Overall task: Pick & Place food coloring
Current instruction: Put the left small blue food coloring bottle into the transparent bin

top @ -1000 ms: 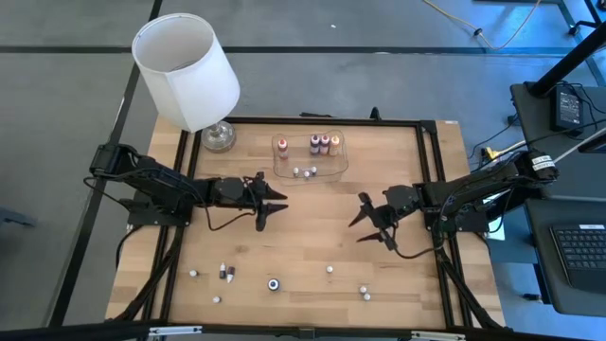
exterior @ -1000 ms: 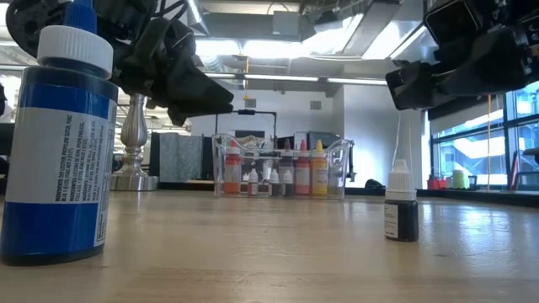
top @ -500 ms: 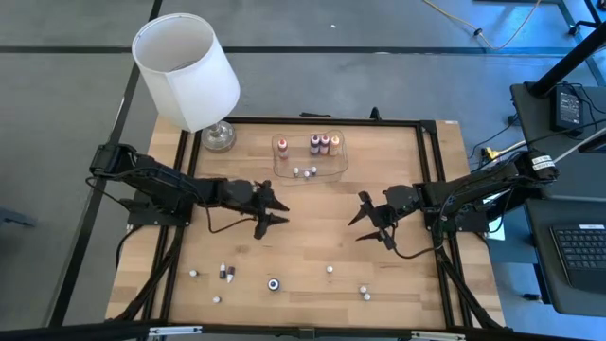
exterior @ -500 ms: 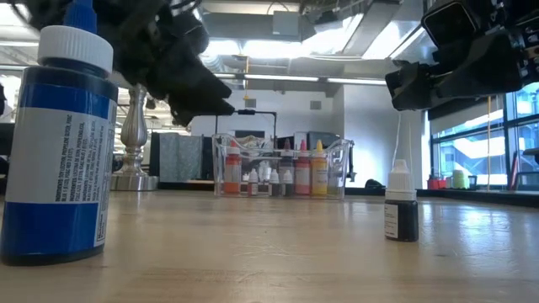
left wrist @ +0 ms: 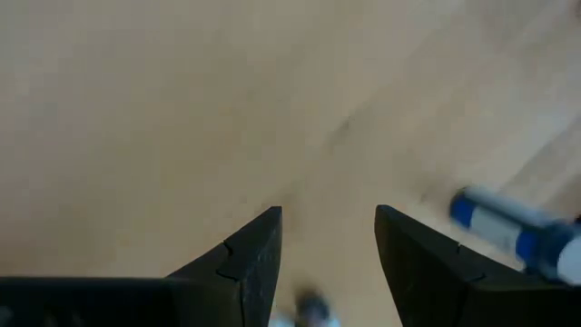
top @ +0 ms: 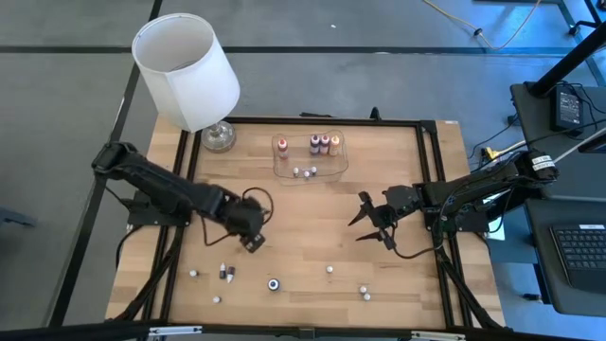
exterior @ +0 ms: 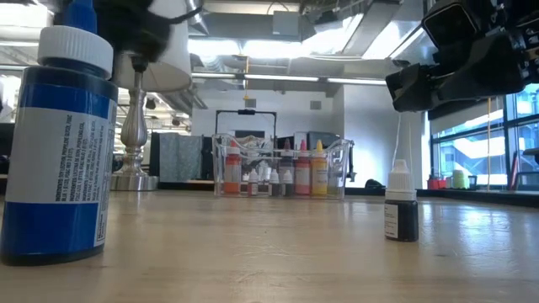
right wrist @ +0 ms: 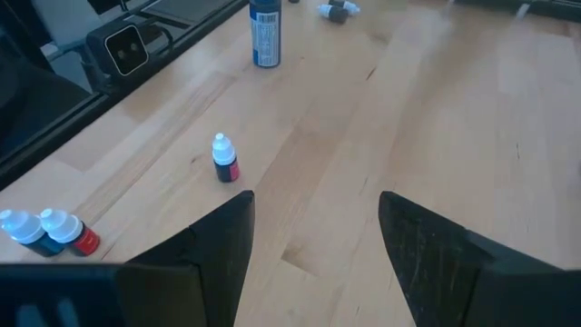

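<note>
Landmark: the clear tray [top: 311, 169] at the table's far edge, beside the lamp [top: 187, 71].

Food coloring sits in two groups. Several bottles stand upright inside the tray, red and orange caps among them [exterior: 303, 177]. The rest are loose on the bare wood well away from the tray, toward the near edge: a blue bottle [top: 273, 283], a pair lying together [top: 227, 273], and whitish ones scattered [top: 329, 269].

Left gripper [top: 248, 237] is between the tray and the loose pair, pointing down at the wood; its fingers [left wrist: 245, 263] stand apart with nothing between them. In its wrist view a blue bottle [left wrist: 508, 232] stands upright just beside it.

Right gripper [top: 371, 220] hovers off to the tray's right-hand side, fingers apart, empty.

Our judgement: these bottles are light, rigid plastic, smooth and round, so they likely roll or tip at a nudge. We would take one across the body, below the cap, squarely, with a gentle squeeze.
</note>
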Available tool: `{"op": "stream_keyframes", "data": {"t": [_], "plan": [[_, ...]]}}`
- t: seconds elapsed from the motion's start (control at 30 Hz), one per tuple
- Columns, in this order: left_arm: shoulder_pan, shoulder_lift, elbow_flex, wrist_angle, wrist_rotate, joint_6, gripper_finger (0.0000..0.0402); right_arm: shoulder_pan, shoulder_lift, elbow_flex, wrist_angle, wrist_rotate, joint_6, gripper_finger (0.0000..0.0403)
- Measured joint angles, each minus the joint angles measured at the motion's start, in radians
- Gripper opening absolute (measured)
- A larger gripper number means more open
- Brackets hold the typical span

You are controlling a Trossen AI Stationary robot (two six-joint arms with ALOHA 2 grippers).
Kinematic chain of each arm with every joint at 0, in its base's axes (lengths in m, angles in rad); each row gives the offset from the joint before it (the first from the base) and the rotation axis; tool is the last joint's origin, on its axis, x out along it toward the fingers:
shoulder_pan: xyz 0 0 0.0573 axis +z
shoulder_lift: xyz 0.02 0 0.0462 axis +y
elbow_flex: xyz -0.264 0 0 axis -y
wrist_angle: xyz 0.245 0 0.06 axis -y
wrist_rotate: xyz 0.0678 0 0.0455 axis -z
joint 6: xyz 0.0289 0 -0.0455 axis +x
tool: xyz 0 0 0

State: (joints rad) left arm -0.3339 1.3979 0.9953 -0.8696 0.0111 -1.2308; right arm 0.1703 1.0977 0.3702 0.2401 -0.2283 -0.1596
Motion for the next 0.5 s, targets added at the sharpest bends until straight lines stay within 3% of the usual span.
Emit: {"op": "stream_keyframes", "data": {"t": [0.23,0.5], "plan": [[-0.213,0.0,0.0,-0.221,0.014,-0.513,0.0171,0.0,0.0,0.0,0.0,0.0,-0.001,0.0237],[-0.434,0.0,0.0,-0.234,0.011,-0.919,0.0171,0.0,0.0,0.0,0.01,0.0,-0.006,0.0237]]}}
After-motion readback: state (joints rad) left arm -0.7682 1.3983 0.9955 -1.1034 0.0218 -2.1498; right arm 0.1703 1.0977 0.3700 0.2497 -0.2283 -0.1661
